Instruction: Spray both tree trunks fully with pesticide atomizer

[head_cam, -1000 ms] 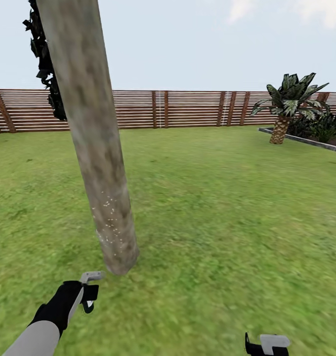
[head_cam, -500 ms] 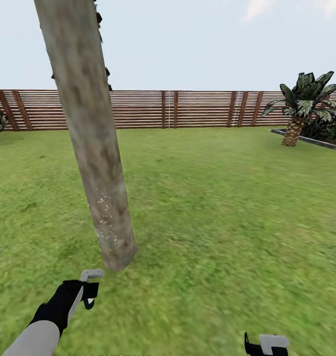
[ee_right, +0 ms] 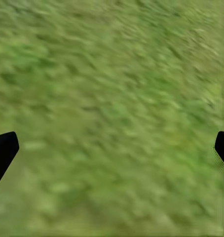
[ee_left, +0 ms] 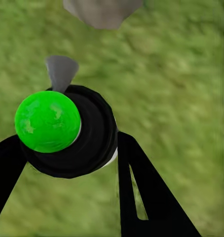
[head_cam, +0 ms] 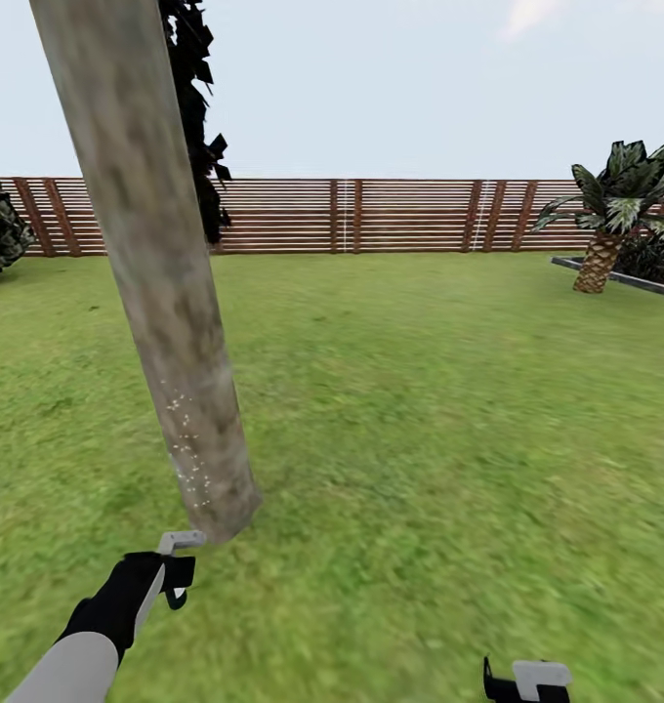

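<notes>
Fingers grip atomizer (trunk speckled).

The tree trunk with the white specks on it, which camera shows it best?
The head view: the tree trunk runs from the grass up past the frame's top, with white specks on its lower part. The left wrist view catches just its grey base beyond the held atomizer. The right wrist view shows grass.

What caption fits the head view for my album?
Left gripper holds the atomizer near a speckled trunk on the lawn.
</notes>
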### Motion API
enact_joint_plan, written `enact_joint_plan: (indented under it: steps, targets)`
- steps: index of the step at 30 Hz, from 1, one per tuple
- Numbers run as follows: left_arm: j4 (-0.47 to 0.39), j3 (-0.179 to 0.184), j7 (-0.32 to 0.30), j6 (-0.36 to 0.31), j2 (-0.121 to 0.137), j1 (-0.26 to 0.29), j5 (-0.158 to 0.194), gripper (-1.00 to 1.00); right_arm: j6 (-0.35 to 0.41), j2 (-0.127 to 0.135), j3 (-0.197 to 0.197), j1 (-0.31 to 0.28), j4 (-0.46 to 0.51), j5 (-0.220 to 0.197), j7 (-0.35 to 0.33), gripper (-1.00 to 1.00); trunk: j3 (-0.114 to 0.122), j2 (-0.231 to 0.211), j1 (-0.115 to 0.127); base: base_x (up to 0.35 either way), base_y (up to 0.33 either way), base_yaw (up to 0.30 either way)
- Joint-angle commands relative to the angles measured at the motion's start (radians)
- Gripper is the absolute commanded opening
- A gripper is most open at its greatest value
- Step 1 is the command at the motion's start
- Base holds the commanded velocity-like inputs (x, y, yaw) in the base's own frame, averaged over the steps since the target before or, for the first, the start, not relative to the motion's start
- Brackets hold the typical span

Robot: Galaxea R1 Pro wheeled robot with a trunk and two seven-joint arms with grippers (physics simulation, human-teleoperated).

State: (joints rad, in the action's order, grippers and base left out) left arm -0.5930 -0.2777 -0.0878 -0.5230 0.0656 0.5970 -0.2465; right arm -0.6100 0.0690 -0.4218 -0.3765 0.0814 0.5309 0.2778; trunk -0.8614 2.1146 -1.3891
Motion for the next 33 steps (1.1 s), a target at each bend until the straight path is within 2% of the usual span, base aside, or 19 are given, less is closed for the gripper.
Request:
enact_joint_plan:
  steps: [1, 16, 23, 33]
  targets:
    - [-0.002, -0.004, -0.003, -0.005, 0.000, 0.001, -0.013, -1.00, -0.002, 0.000, -0.005, -0.001, -0.002, 0.011, 0.006, 1.00, -0.001, 0.000, 0.000, 0.107, -0.262, 0.048]
    - [-0.002, -0.004, -0.001, -0.005, -0.001, 0.000, -0.012, -1.00, -0.002, -0.002, -0.005, -0.001, -0.002, 0.009, 0.007, 1.00, -0.001, 0.000, 0.000, 0.025, -0.260, 0.248]
    - [-0.052, -0.055, -0.003, -0.006, -0.001, 0.001, -0.012, -1.00, -0.002, -0.002, -0.005, -0.001, -0.003, 0.011, 0.008, 1.00, -0.001, 0.000, 0.000, 0.005, -0.021, 0.028]
    - [-0.059, -0.061, -0.003, -0.006, -0.011, 0.001, -0.011, -1.00, -0.002, 0.002, -0.005, -0.001, -0.002, 0.011, 0.006, 1.00, -0.001, 0.000, 0.000, 0.000, -0.025, 0.000]
